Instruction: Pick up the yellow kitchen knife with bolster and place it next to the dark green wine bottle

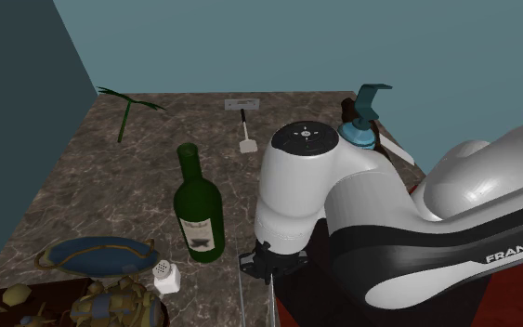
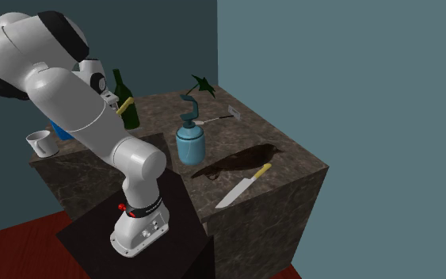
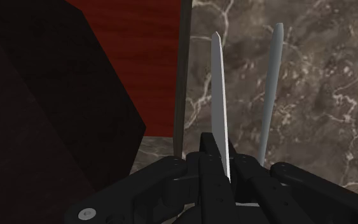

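My gripper is shut on a knife whose pale blade points straight away from the fingers, over the marble table top close to its edge. In the shoulder view the gripper hangs just right of the dark green wine bottle, which stands upright. A yellow handle shows by the hand in front of the bottle. A second yellow-handled knife lies flat near the table's front corner. A thin grey strip runs beside the held blade; I cannot tell what it is.
A blue soap dispenser stands behind the arm. A spatula and a green sprig lie farther back. A blue plate, a white shaker and a white mug sit near the bottle. Red floor lies past the table edge.
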Tool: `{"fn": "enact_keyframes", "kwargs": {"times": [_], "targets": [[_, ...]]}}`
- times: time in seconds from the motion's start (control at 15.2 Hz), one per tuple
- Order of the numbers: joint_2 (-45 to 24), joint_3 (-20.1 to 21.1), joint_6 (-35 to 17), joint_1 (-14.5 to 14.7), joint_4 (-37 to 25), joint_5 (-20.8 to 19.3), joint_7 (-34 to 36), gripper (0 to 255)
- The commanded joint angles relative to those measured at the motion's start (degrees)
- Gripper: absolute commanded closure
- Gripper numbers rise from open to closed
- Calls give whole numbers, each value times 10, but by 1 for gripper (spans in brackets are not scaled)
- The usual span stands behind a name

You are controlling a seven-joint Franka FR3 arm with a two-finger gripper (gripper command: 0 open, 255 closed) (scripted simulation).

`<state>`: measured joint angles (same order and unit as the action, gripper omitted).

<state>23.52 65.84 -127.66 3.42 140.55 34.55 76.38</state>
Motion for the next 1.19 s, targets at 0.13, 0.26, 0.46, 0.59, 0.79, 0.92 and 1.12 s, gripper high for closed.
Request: {"fn": "enact_keyframes", "kwargs": {"times": [0.13,0.26,0.46,0.59,0.79,0.92,1.12], "targets": [[-36,45,-46,-31,12,-11,8,255],[-53,67,-68,-47,17,-18,13,255],[-53,67,-68,-47,17,-18,13,255],[-53,67,-68,-47,17,-18,13,255],[-53,67,-68,-47,17,-18,13,255],[-53,67,-68,-47,17,-19,13,0],[-53,67,-68,-47,17,-19,13,0]]}}
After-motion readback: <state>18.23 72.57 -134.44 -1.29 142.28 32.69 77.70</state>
